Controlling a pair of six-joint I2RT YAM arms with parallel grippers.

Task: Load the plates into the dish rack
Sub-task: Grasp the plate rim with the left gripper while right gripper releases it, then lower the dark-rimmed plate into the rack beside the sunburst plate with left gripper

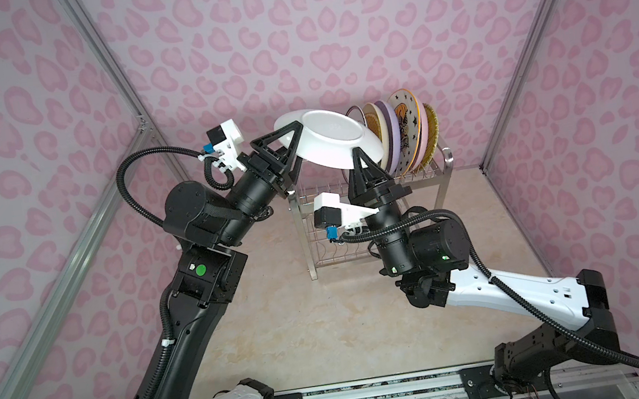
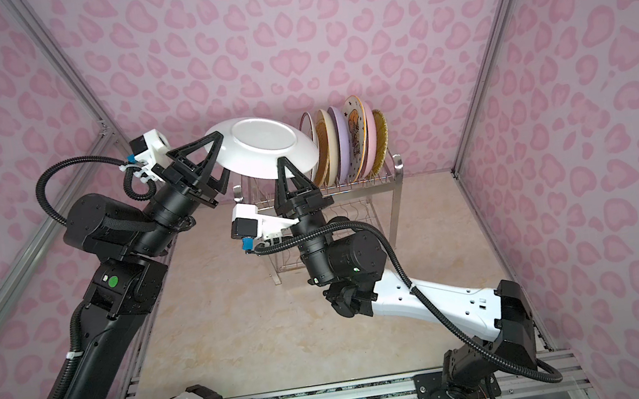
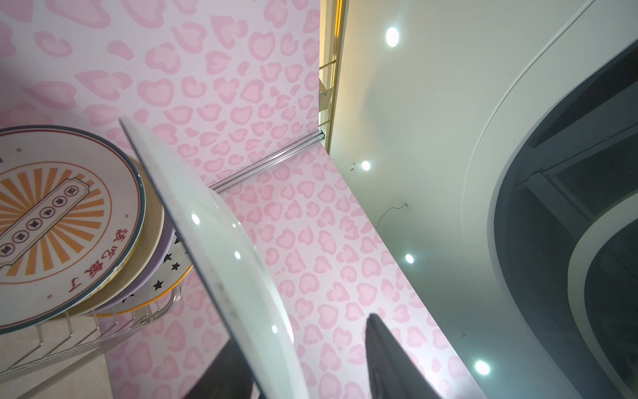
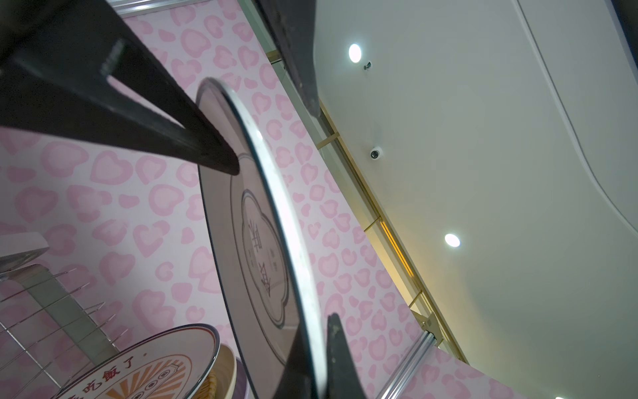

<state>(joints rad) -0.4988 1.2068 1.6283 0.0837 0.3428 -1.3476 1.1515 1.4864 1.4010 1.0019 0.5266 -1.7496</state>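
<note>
A white dark-rimmed printed plate hangs tilted above the left end of the dish rack. My right gripper is shut on its near rim from below. My left gripper straddles the opposite rim. One of its fingers lies against the plate; the other finger stands apart, so it is open. Several plates stand upright at the rack's right end, among them a sunburst-printed plate, a lilac plate and a star-patterned plate.
Pink heart-patterned walls close in the back and both sides, with aluminium frame posts at the corners. The rack stands on a beige marbled table. Its upper prongs to the left of the standing plates are bare. A metal rail runs along the front.
</note>
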